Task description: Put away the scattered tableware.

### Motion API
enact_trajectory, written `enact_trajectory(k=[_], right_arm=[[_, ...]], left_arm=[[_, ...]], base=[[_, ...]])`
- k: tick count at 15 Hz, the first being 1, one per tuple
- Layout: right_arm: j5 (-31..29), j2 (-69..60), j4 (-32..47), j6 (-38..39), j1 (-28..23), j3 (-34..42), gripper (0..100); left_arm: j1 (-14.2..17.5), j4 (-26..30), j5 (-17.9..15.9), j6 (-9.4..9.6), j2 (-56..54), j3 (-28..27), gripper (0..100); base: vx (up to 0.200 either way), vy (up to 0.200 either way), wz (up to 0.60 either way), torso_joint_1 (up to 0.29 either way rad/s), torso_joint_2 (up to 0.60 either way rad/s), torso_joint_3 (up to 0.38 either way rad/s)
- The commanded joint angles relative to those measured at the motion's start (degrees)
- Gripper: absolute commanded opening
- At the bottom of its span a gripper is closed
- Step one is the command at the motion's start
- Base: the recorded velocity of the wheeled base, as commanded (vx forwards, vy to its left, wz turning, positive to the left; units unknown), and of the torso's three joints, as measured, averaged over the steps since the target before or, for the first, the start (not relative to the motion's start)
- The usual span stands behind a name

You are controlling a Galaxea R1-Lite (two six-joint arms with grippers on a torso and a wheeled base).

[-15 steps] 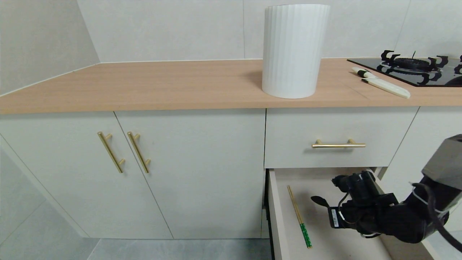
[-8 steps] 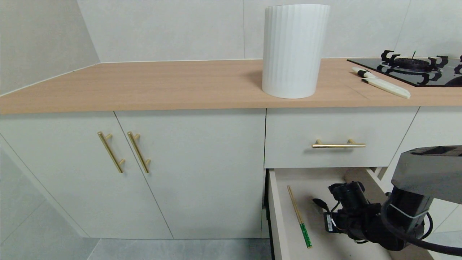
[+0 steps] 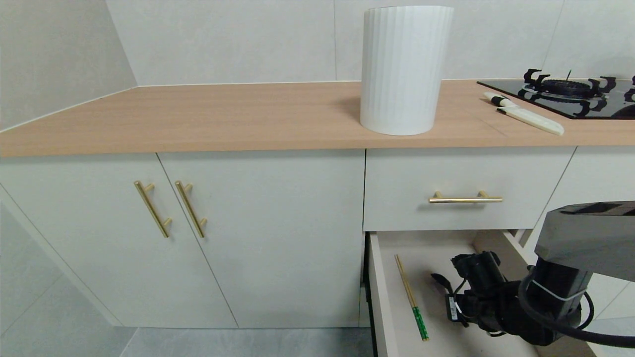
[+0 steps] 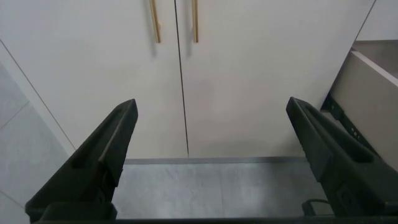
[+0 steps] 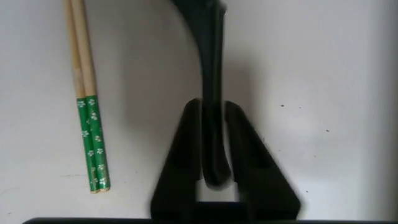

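My right gripper (image 3: 454, 292) hangs low inside the open lower drawer (image 3: 378, 292), shut on the handle of a black spoon (image 5: 210, 87). The spoon's bowl (image 3: 438, 278) points toward the drawer's back. The fingers (image 5: 185, 143) pinch the handle from both sides just above the drawer floor. A pair of wooden chopsticks (image 3: 411, 297) with green tips lies flat in the drawer, left of the spoon; the chopsticks (image 5: 86, 99) are apart from it. My left gripper (image 4: 211, 155) is open with nothing in it, facing the white cabinet doors (image 4: 180, 81). A white knife (image 3: 525, 114) lies on the countertop.
A tall white ribbed container (image 3: 403, 69) stands on the wooden countertop (image 3: 208, 116). A black gas hob (image 3: 570, 94) sits at the back right. The upper drawer (image 3: 464, 188) with its gold handle is closed, just above the open one.
My right arm has swung in and lowered the spoon deeper into the drawer, a little to the left. In the last half second it has barely moved.
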Motion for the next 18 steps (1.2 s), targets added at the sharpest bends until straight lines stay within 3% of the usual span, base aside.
enact_trajectory(k=[1,7,12,15,18], right_arm=[[-0.05,-0.04,0.00,0.01,0.04,0.03,100],[-0.14,-1.27,-0.09,0.18,-0.14,0.21,100],[-0.67,-12.96,0.96,-0.61,-1.02,3.72,100],[-0.14,-21.31,6.76,-1.66,-1.19,4.43,100],[1.09,-32.29,23.90,-1.66,-0.23,1.44,100]], left_arm=[[0.01,0.00,-0.02,0.01,0.07,0.01,100],[0.01,0.00,-0.02,0.01,0.07,0.01,100],[0.01,0.00,-0.02,0.01,0.07,0.01,100],[0.01,0.00,-0.02,0.01,0.07,0.01,100],[0.01,0.00,-0.02,0.01,0.07,0.01,100]], base=[[0.000,0.000,0.00,0.000,0.00,0.000],[0.000,0.000,0.00,0.000,0.00,0.000],[0.000,0.000,0.00,0.000,0.00,0.000],[0.000,0.000,0.00,0.000,0.00,0.000],[0.000,0.000,0.00,0.000,0.00,0.000]])
